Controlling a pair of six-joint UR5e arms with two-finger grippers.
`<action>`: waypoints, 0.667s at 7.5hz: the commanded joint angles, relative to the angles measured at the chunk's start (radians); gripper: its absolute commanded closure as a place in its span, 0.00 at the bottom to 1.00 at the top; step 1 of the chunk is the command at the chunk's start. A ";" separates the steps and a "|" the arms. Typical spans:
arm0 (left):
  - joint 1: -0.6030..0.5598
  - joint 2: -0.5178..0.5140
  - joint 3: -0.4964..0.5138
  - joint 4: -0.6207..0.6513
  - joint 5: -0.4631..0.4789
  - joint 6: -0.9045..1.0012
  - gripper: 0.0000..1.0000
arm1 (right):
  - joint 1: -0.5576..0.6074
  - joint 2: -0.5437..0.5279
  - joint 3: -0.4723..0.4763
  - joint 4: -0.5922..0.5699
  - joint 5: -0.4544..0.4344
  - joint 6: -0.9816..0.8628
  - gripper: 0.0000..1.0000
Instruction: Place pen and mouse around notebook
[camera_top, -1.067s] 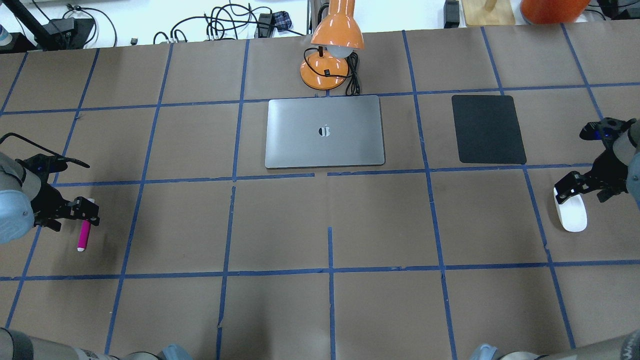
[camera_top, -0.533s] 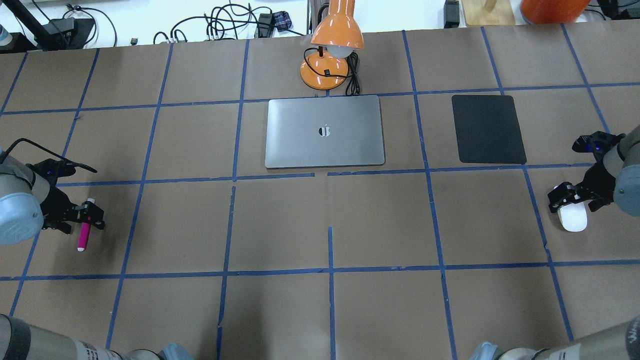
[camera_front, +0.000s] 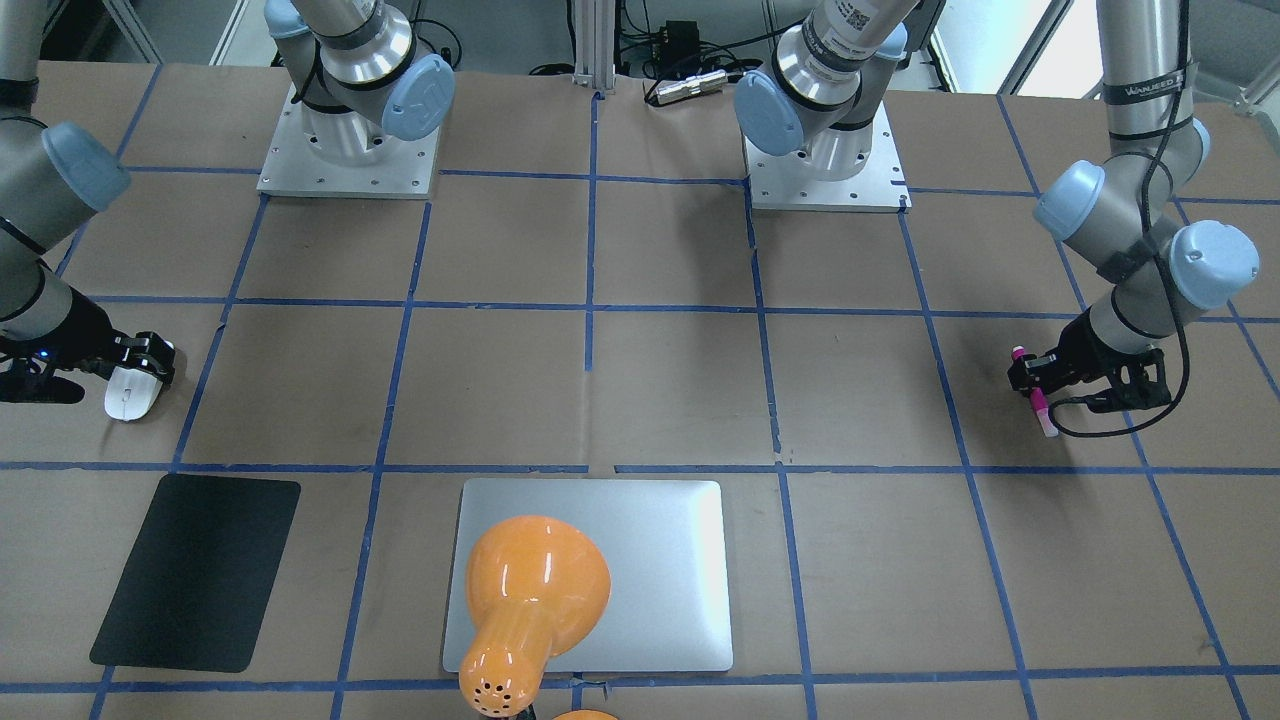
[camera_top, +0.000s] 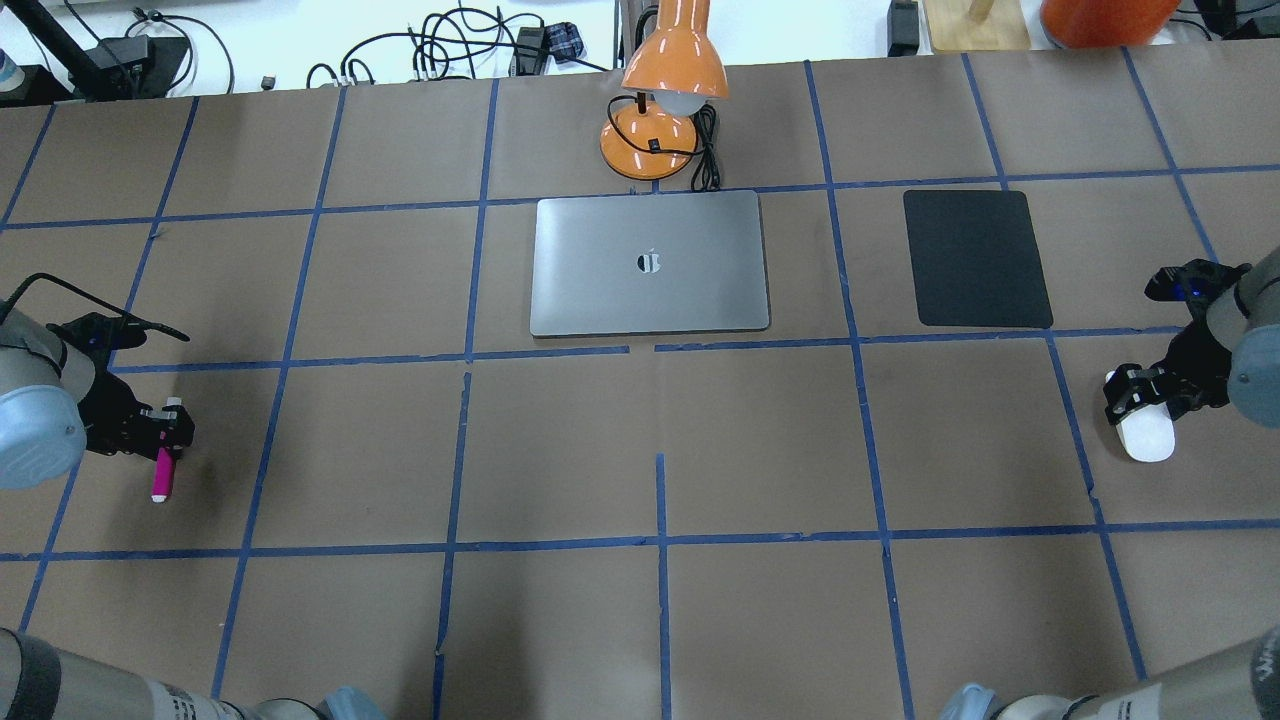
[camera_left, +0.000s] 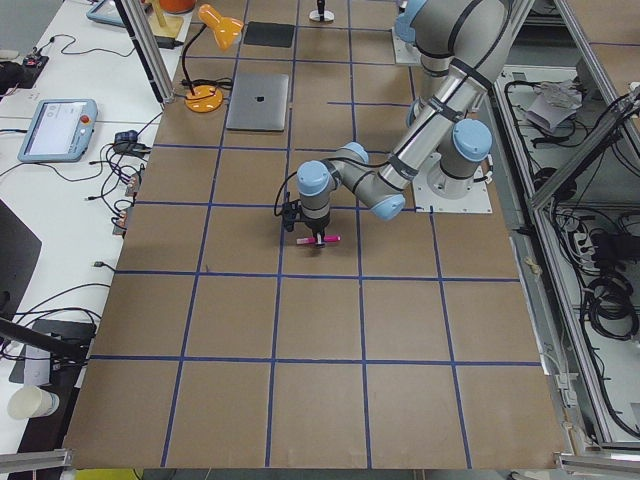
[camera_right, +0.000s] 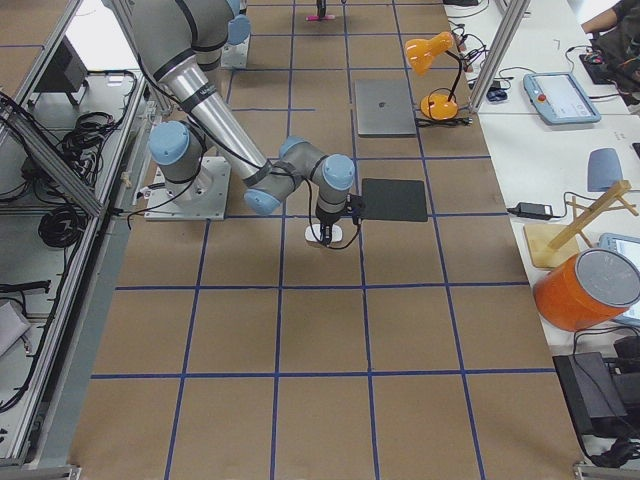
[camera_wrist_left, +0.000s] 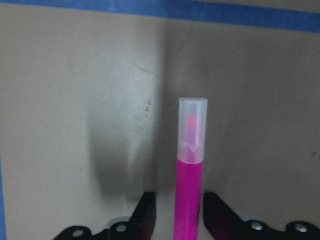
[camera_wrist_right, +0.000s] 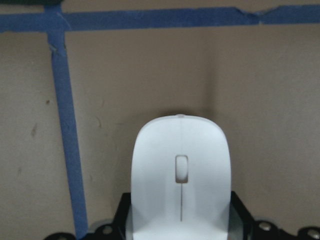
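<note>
Looking down on a brown paper-covered surface (camera_top: 560, 450) gridded with blue tape. Far middle: a large flat silver-grey rectangular notebook (camera_top: 650, 290), lid shut, with an orange desk lamp (camera_top: 665, 90) just behind its far edge and a matte black rounded-corner mat (camera_top: 975, 258) off toward the robot's right.

Way out at the robot's left end, well apart from the notebook: a short magenta-pink pen with a paler translucent cap (camera_top: 160, 478), lying flat on the surface. Straddled by the left claw (camera_top: 165, 435), a finger down on either side of the barrel. Going by the wrist camera, not quite clamped (one finger right up against the pink barrel, a thin sliver of gap on the other side), so calling it open by a hair.

Same deal at the opposite end: a glossy white oval mouse (camera_top: 1145, 440), resting on the surface on the robot's side of the mat, not touching it, and well apart from the notebook. Pinched at one end by the right claw (camera_top: 1135, 392), black fingers against both flanks with no gap showing. Closed on the mouse, then. Scroll-slot end sticking out past the fingertips.
</note>
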 joint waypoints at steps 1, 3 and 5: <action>-0.006 0.022 0.000 -0.001 -0.001 -0.028 1.00 | 0.052 -0.037 -0.050 0.012 -0.001 0.037 0.92; -0.041 0.037 0.057 -0.024 0.002 -0.327 1.00 | 0.231 -0.068 -0.166 0.093 0.002 0.175 0.93; -0.146 0.062 0.097 -0.099 -0.001 -0.619 1.00 | 0.437 0.061 -0.324 0.107 0.024 0.370 0.93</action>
